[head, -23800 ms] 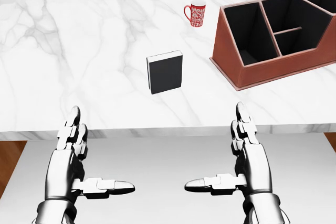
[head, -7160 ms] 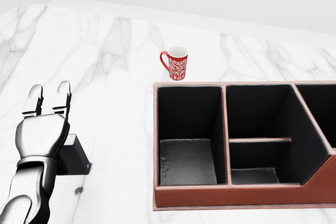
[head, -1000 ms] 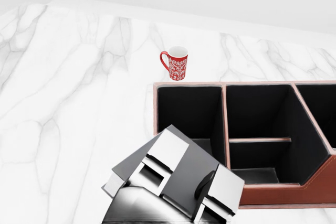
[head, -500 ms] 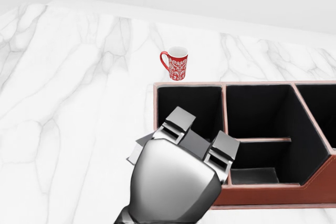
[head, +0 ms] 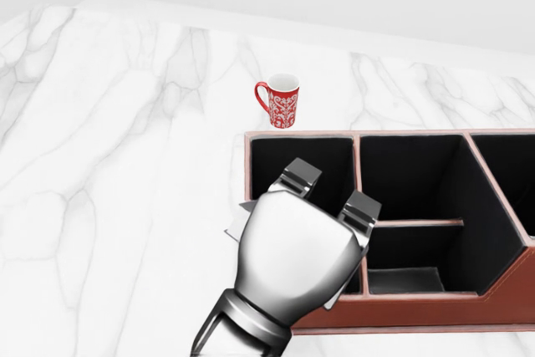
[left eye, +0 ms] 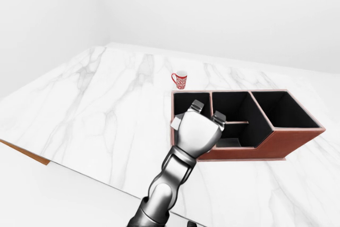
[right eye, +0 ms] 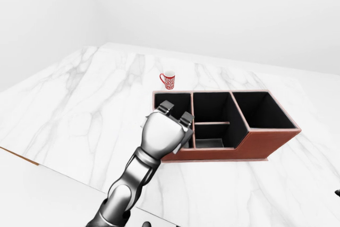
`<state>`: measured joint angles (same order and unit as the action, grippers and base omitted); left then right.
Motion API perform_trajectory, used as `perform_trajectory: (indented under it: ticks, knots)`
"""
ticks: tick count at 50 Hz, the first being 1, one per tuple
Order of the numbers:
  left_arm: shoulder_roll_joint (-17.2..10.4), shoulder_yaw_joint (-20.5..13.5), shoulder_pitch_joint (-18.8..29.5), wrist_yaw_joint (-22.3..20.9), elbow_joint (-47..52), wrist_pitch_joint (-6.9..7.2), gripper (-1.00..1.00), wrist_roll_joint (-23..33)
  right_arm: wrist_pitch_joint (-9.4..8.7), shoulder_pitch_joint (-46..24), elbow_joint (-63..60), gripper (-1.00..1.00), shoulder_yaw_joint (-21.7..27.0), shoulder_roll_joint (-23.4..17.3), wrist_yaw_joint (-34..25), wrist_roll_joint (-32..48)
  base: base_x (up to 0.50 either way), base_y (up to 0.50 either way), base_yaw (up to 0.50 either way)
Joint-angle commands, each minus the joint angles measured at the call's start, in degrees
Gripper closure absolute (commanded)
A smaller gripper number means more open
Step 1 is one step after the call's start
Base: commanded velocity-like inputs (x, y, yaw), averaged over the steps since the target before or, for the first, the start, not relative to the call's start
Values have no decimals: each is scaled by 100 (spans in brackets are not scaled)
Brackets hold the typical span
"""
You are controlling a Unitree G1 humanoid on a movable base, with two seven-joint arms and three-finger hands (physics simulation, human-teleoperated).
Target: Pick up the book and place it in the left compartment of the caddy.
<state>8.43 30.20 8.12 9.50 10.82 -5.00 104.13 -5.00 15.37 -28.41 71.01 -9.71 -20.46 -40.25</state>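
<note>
My left hand (head: 330, 192) hangs over the lower part of the left compartment (head: 288, 156) of the brown caddy (head: 435, 311), its back turned to the head view. It is shut on the book (head: 237, 221). Only a pale corner of the book shows, at the hand's left side; the rest is hidden behind the palm. Two fingers (head: 299, 178) curl over the book's top edge. In the left-eye view the same hand (left eye: 204, 114) covers the caddy's (left eye: 276, 144) left end. Of my right hand only a dark fingertip shows, at the right edge of the right-eye view.
A red patterned mug (head: 281, 101) stands on the white marble counter (head: 125, 165) just above the caddy's left compartment. The caddy has black middle and right compartments (head: 410, 177). In the left-eye view the counter's edge (left eye: 79, 171) runs along the lower left.
My left hand has carried the book up and to the right over the caddy's left compartment. The hand has turned, so the book is now almost wholly hidden behind it.
</note>
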Motion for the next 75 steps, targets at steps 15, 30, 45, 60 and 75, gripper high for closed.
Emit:
perform_trajectory:
  ticks: [15,30,45,60,75]
  knots:
    - [274,-653,974,6,-1441,0,100,24,0,-7,41,-100,-10,-2,-17,14,0,0,0]
    - [229,-902,1377,259,-2404,0,100,-25,0,-3,-2,-100,-18,-1,-30,-2,0,0,0]
    - [357,-1074,2046,490,-3669,0,100,2,0,6,-28,-100,-16,0,-11,-12,0,0,0]
    - [542,-1082,2488,731,-4709,0,100,66,0,-6,-6,-100,-12,-10,-5,-9,0,0,0]
    - [632,-1123,2709,833,-5508,0,100,44,0,-5,-2,-100,-3,-9,-18,-20,0,0,0]
